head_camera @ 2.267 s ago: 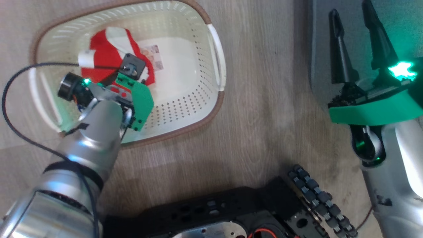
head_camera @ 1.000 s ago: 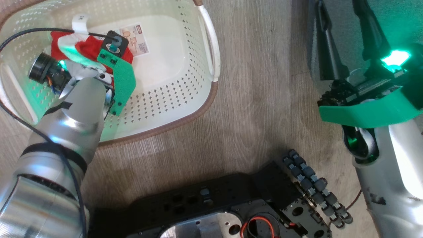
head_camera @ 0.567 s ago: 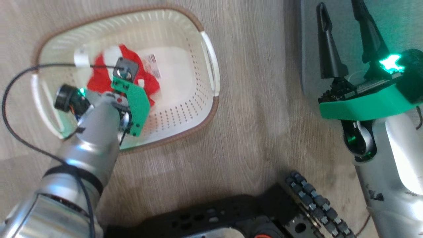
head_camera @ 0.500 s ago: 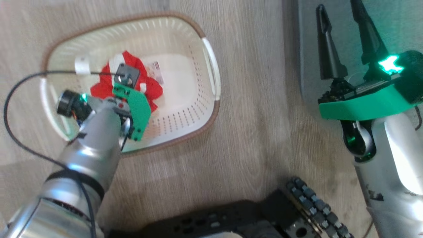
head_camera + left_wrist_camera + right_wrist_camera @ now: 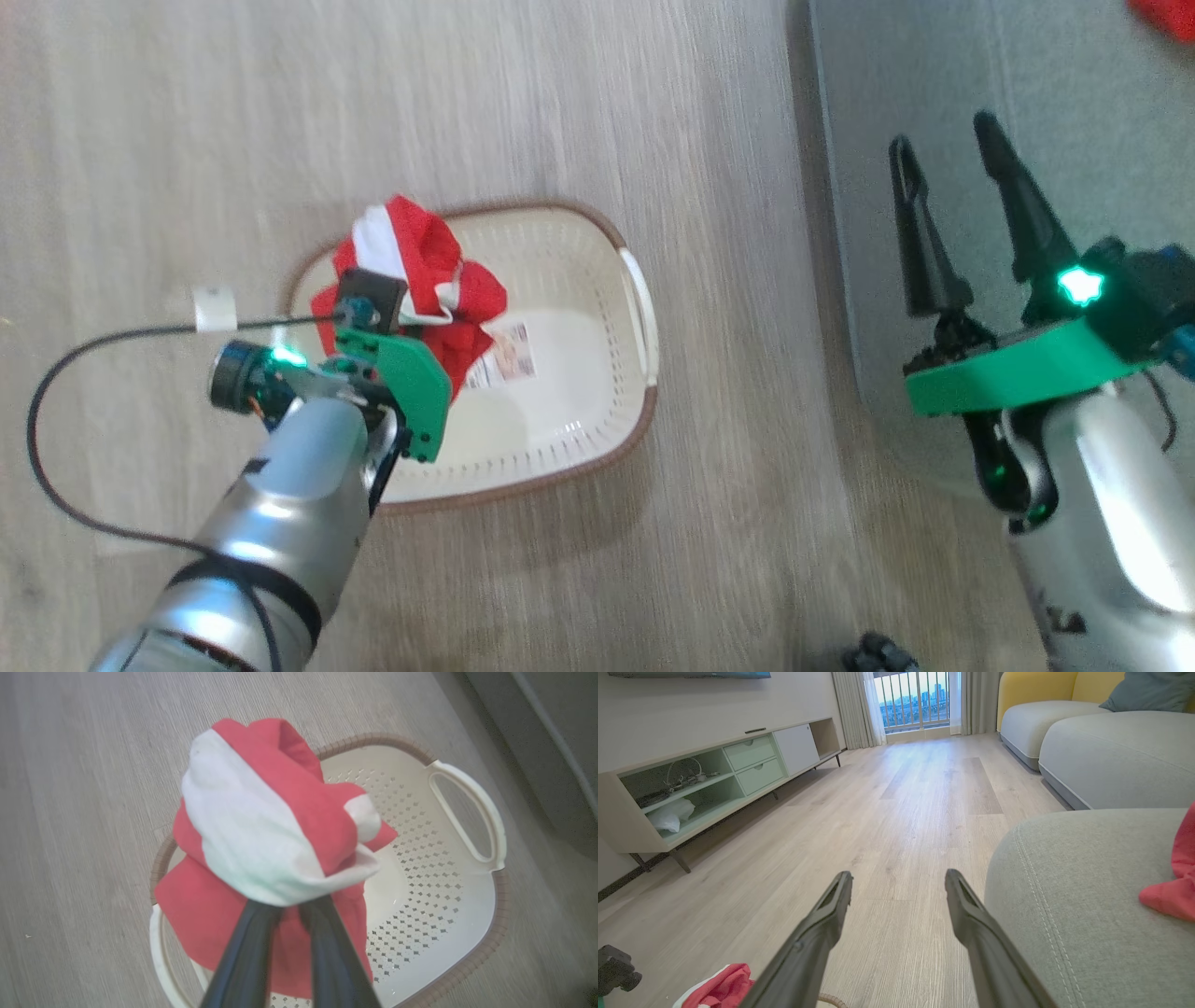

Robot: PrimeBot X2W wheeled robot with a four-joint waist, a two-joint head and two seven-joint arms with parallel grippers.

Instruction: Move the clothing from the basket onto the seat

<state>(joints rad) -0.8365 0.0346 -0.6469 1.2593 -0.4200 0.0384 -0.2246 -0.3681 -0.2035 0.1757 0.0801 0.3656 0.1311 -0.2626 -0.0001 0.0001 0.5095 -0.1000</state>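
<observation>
Left wrist view: the left gripper [image 5: 290, 908] has its two dark fingers drawn together and clamped on a red-and-white garment [image 5: 261, 826], which bunches around the fingertips and hangs over the basket [image 5: 469, 956]; the basket's perforated floor and one white handle [image 5: 467, 812] spread out toward 4 o'clock, on a pale wood floor [image 5: 70, 788]. Whether the lowest red fold touches the basket cannot be told. Head view: the held bundle sits over the basket's rim at about 11 o'clock, and a paper label [image 5: 504, 355] lies on the basket's bottom. At 3 o'clock of the picture the right gripper [image 5: 943, 135] has its fingers spread wide with nothing between them, over the edge of the light grey seat [image 5: 1027, 75]. A second red garment [image 5: 1167, 14] shows at 2 o'clock, on the seat. Right wrist view: the parted fingers point across the floor — the seat's rounded, stitched corner lies at 4 o'clock, with the second red garment on it at 3 o'clock.
</observation>
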